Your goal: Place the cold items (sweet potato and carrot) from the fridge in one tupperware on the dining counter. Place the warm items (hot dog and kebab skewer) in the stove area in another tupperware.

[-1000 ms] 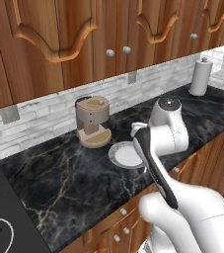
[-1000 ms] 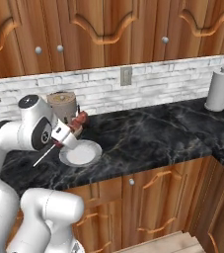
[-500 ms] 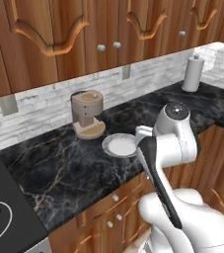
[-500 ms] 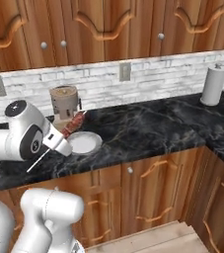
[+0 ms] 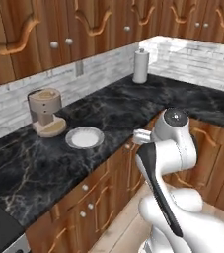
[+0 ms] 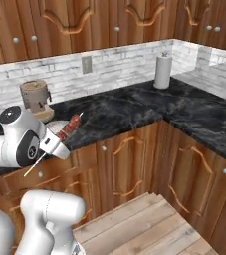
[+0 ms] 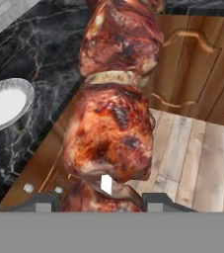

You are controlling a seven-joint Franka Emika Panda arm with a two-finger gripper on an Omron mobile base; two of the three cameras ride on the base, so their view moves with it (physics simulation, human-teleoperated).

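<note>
Tool (image 7: 98, 201) pinches the kebab skewer (image 7: 114, 106), meat at 12 o'clock from the tips, off the surface (image 6: 134, 107). Carry level and steady; keep the stick clear of cabinets.

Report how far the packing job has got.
Done: none visible; no tupperware shows here. In hand: the pincer is shut on the kebab skewer, held off the counter edge, apart from the plate. Left: get the skewer into a tupperware; the other foods can't be judged.
</note>
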